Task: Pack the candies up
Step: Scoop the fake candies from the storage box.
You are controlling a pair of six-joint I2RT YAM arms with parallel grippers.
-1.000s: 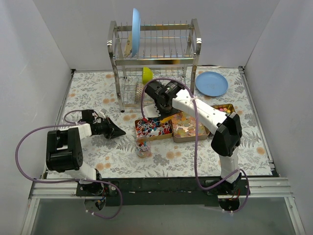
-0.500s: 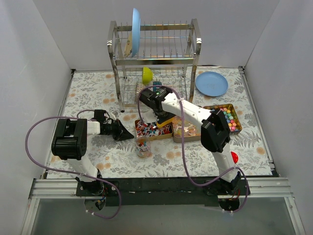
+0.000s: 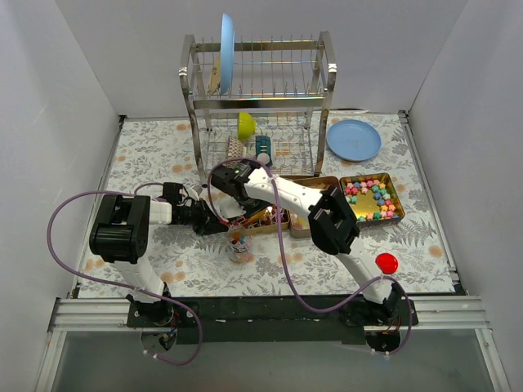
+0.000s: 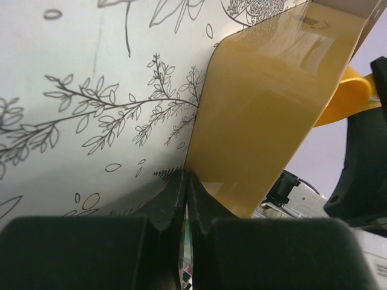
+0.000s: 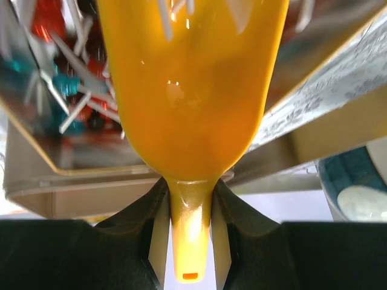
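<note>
My right gripper (image 5: 190, 194) pinches the handle of the orange-yellow scoop (image 5: 190, 90). The scoop's bowl sits low over the left tin (image 3: 265, 220), among the red, white and blue candies (image 5: 57, 90) lying in it. My left gripper (image 4: 184, 181) comes in from 9 o'clock with its fingers pressed together on the corner of that tin's gold wall.

At 6 o'clock from the left tin, just beside it, a small jar (image 3: 238, 247) stands on the bench (image 3: 163, 147) with a few coloured pieces inside. At 3 o'clock, past a middle tin mostly hidden by my right arm, the right tin (image 3: 392, 186) holds the bright mixed candies (image 3: 372, 198). A red lid (image 3: 386, 263) lies at about 5 o'clock from that tin, apart from it.
</note>
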